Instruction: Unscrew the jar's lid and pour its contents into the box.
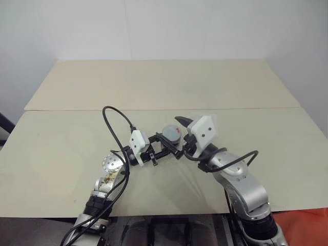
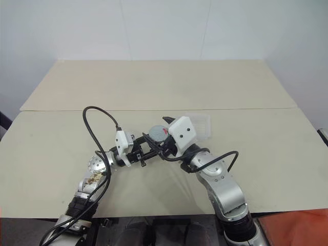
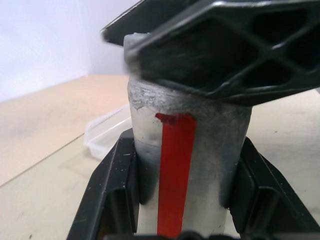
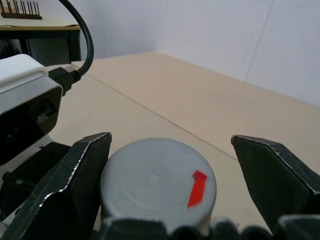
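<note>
Just below the centre of the left eye view, the left gripper (image 1: 165,149) is clenched on the small silvery-grey cylindrical jar (image 3: 187,165), held above the pale beige tabletop (image 1: 154,87). Its strip of red tape shows in the left wrist view as a red stripe; the jar's base is cut off at the frame edge. The round flat grey lid (image 4: 159,182) with a red mark sits on the jar. The right gripper (image 4: 172,190) straddles the lid with its black fingers (image 4: 75,185) spread wide, one close against the lid's rim, the other apart. The clear plastic shallow box (image 2: 201,124) lies just behind, partly hidden by the right wrist's white housing (image 2: 182,133). The jar's contents are out of sight.
</note>
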`<act>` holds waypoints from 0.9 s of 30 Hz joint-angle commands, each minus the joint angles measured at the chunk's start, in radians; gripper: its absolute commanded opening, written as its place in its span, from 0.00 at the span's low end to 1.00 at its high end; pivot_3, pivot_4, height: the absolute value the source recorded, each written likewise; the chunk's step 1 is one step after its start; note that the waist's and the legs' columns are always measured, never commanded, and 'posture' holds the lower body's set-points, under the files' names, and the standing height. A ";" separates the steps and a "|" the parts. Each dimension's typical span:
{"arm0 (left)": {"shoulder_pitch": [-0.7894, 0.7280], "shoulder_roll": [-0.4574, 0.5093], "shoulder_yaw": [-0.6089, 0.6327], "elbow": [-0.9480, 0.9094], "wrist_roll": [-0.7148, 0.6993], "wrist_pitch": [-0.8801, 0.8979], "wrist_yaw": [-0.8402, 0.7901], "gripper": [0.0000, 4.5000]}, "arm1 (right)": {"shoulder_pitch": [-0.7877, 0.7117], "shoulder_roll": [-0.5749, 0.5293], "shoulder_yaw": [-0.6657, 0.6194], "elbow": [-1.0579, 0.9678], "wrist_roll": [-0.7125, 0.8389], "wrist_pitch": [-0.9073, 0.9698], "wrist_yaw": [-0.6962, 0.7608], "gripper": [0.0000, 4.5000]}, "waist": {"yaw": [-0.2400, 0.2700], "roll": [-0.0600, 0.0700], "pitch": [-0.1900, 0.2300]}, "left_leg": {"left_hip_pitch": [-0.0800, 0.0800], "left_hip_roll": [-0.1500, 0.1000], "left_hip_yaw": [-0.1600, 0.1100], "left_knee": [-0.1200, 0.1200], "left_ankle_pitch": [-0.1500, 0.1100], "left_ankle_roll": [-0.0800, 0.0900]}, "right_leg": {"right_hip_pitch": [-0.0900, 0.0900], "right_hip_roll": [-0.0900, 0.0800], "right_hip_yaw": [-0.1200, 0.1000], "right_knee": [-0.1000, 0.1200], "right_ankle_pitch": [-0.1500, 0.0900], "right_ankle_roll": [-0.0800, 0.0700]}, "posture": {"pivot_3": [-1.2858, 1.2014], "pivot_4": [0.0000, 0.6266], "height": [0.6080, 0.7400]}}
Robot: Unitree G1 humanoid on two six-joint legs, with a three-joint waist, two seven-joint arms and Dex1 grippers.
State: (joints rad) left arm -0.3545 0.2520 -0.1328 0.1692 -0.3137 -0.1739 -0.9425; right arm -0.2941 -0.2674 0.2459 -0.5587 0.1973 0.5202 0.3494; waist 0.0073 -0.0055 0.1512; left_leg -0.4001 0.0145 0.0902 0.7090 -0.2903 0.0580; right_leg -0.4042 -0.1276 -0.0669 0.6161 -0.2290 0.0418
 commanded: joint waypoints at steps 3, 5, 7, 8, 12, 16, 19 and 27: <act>-0.022 0.004 0.025 0.026 0.000 -0.042 -0.004 0.42 | 0.019 -0.017 -0.050 -0.056 -0.003 -0.033 0.000 0.99 | 0.000 0.000 0.000 | 0.000 0.000 0.000 0.000 0.000 0.000 | 0.000 0.000 0.000 0.000 0.000 0.000 | 0.52 0.24 1.00; -0.028 0.006 0.027 0.040 -0.001 -0.048 -0.006 0.42 | 0.033 -0.023 -0.056 -0.065 -0.003 -0.031 -0.001 0.99 | 0.001 0.000 0.000 | 0.000 0.000 0.000 0.000 0.000 0.000 | 0.000 0.000 0.000 0.000 0.000 0.000 | 0.52 0.24 1.00; -0.032 0.008 0.029 0.051 -0.002 -0.055 -0.008 0.42 | 0.044 -0.026 -0.061 -0.072 -0.003 -0.027 -0.005 0.99 | 0.000 0.000 0.000 | 0.000 0.000 0.000 0.000 0.000 0.000 | 0.000 0.000 0.000 0.000 0.000 0.000 | 0.52 0.24 1.00; -0.035 0.008 0.030 0.058 -0.001 -0.059 -0.009 0.42 | 0.050 -0.028 -0.065 -0.076 -0.003 -0.026 -0.006 0.99 | 0.000 0.000 0.000 | 0.000 0.000 0.000 0.000 0.000 0.000 | 0.000 0.000 0.000 0.000 0.000 0.000 | 0.52 0.24 1.00; -0.038 0.012 0.031 0.074 0.000 -0.069 -0.014 0.42 | 0.067 -0.041 -0.083 -0.087 0.001 -0.026 0.002 0.99 | 0.001 0.000 0.000 | 0.000 0.000 0.000 0.000 0.000 0.000 | 0.000 0.000 0.000 0.000 0.000 0.000 | 0.52 0.24 1.00; -0.036 0.014 0.032 0.081 0.001 -0.073 -0.017 0.42 | 0.085 -0.071 -0.116 -0.095 0.019 -0.028 0.024 0.99 | 0.001 0.000 0.000 | 0.000 0.000 0.000 0.000 0.000 0.000 | 0.000 0.000 0.000 0.000 0.000 0.000 | 0.52 0.24 1.00; -0.035 0.014 0.031 0.083 0.003 -0.076 -0.016 0.42 | 0.097 -0.096 -0.138 -0.096 0.026 -0.032 0.040 0.99 | 0.001 0.000 0.000 | 0.000 0.000 0.000 0.000 0.000 0.000 | 0.000 0.000 0.000 -0.001 0.000 0.000 | 0.52 0.24 1.00; -0.034 0.016 0.037 0.085 0.006 -0.079 -0.014 0.42 | 0.113 -0.124 -0.183 -0.084 0.028 -0.043 0.059 0.99 | 0.002 0.000 0.000 | 0.000 0.000 0.000 0.000 0.000 0.000 | 0.000 0.000 0.000 -0.001 0.000 0.000 | 0.52 0.24 1.00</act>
State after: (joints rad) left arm -0.3848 0.2690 -0.1053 0.2738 -0.3113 -0.2209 -0.9538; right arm -0.1806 -0.3861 0.0876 -0.6190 0.2202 0.5106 0.4063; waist 0.0089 -0.0056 0.1512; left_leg -0.4001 0.0145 0.0902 0.7090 -0.2905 0.0585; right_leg -0.4041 -0.1276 -0.0668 0.6148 -0.2290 0.0418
